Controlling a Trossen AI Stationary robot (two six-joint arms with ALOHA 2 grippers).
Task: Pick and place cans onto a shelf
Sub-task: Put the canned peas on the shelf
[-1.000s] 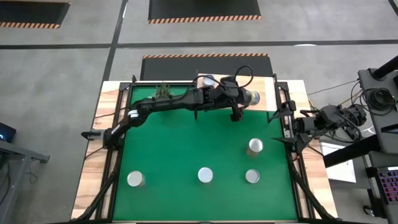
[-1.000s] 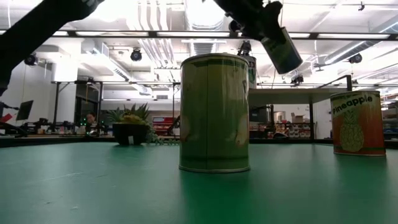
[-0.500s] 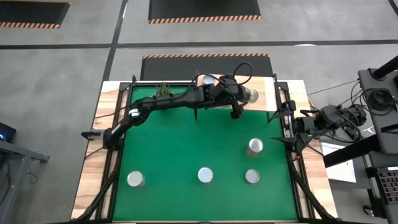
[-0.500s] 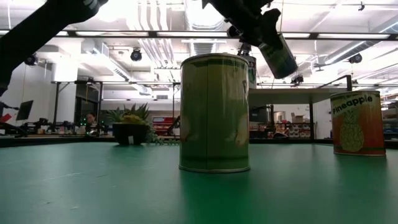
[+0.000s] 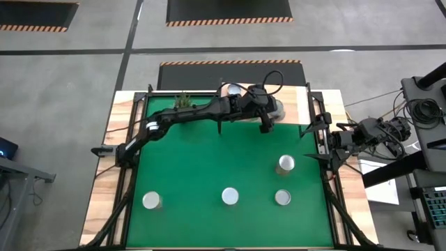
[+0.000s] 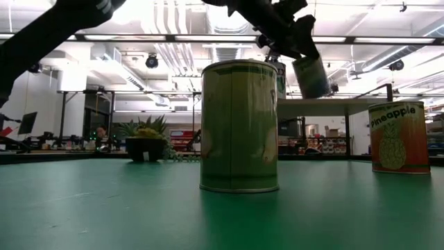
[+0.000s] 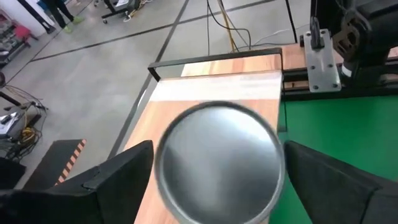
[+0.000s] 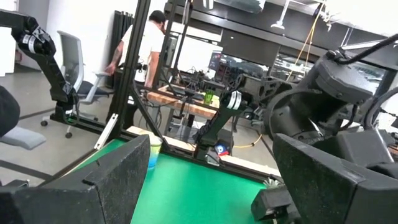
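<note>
Green table (image 5: 202, 167) with a wooden rim; the shelf (image 5: 300, 104) runs along its far edge, below the left arm's jaws. One can (image 5: 234, 90) stands on the shelf just behind the left arm's wrist. Four cans stand on the green well short of the jaws: one (image 5: 286, 164), one (image 5: 282, 198), one (image 5: 231, 196), one (image 5: 152, 201). A potted plant (image 5: 183, 102) sits at the far edge, beside the arm's forearm.

Left gripper (image 5: 274, 110) reaches over the shelf, jaws spread to a can's width and clamped on a can (image 7: 217, 160) held tilted, clear of the planks (image 6: 310, 75).

Right gripper (image 5: 311, 141) waits at the right table edge, fingers (image 8: 118, 180) wide apart, nothing between them
</note>
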